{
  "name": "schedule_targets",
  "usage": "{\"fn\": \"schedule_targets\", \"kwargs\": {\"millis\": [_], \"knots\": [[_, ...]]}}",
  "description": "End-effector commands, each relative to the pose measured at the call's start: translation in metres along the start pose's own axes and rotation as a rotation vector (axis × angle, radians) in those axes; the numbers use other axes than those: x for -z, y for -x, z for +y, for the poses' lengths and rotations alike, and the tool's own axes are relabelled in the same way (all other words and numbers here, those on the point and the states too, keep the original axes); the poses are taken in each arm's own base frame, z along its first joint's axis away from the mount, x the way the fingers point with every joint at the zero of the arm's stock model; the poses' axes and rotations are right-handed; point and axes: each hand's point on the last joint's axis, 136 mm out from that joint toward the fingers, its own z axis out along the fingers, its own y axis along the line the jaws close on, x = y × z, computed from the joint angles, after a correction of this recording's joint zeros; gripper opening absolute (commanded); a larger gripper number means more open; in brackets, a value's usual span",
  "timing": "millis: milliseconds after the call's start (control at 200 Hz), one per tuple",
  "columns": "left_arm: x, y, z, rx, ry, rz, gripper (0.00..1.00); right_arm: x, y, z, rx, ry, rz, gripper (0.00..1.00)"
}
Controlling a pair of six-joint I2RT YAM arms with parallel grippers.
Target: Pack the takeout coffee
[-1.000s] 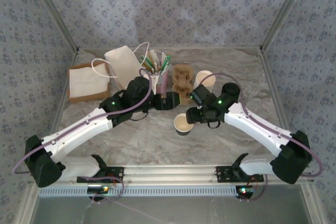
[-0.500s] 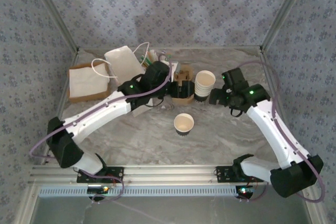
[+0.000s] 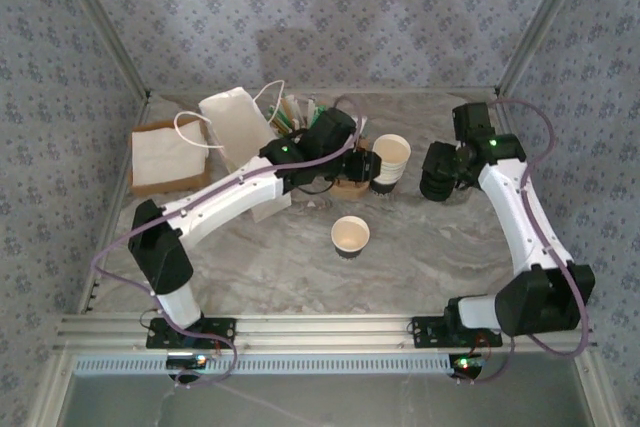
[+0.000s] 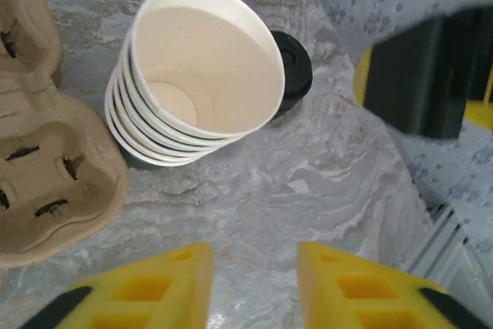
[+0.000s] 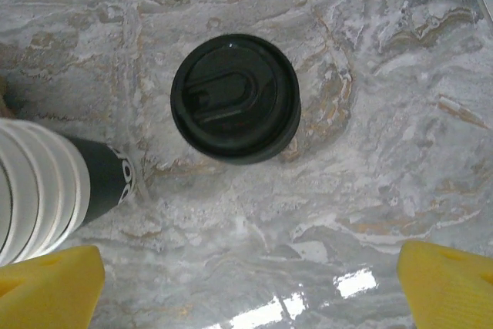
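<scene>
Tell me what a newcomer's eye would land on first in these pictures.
First, the stack of lidless cream cups, at the back middle of the marble table beside the brown pulp carrier. Next, the round black lid just beside that stack, seen straight down in the right wrist view. A single open cup stands alone nearer the arms' bases.

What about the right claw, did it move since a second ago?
Yes. The right gripper moved right and farther back, away from the single cup, to beyond the stack of cups.
</scene>
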Motion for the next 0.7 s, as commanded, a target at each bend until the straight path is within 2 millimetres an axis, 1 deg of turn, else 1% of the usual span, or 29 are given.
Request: {"fn": "schedule_targets", "kwargs": {"millis": [0, 45, 105, 305, 425, 555, 695], "knots": [[-0.023, -0.022, 0.020, 0.008, 0.083, 0.065, 0.27, 0.003, 0.015, 0.003, 0.010, 0.027, -0.017, 1.00], [-0.029, -0.026, 0.025, 0.012, 0.102, 0.077, 0.24, 0.000, 0.017, 0.002, 0.006, 0.026, -0.013, 1.00], [-0.036, -0.031, 0.028, 0.015, 0.116, 0.085, 0.22, -0.003, 0.018, 0.001, 0.005, 0.027, -0.008, 1.00], [-0.061, -0.048, 0.022, -0.010, 0.151, 0.106, 0.17, -0.019, 0.021, 0.001, 0.009, 0.036, 0.018, 1.00], [-0.078, -0.057, 0.026, -0.011, 0.175, 0.121, 0.15, -0.031, 0.022, -0.003, 0.030, 0.015, 0.051, 1.00], [-0.088, -0.062, 0.033, -0.006, 0.198, 0.125, 0.14, -0.045, 0.023, -0.007, 0.053, -0.016, 0.091, 0.98], [-0.096, -0.064, 0.036, -0.007, 0.208, 0.121, 0.14, -0.055, 0.026, -0.005, 0.078, -0.030, 0.117, 0.97]]}}
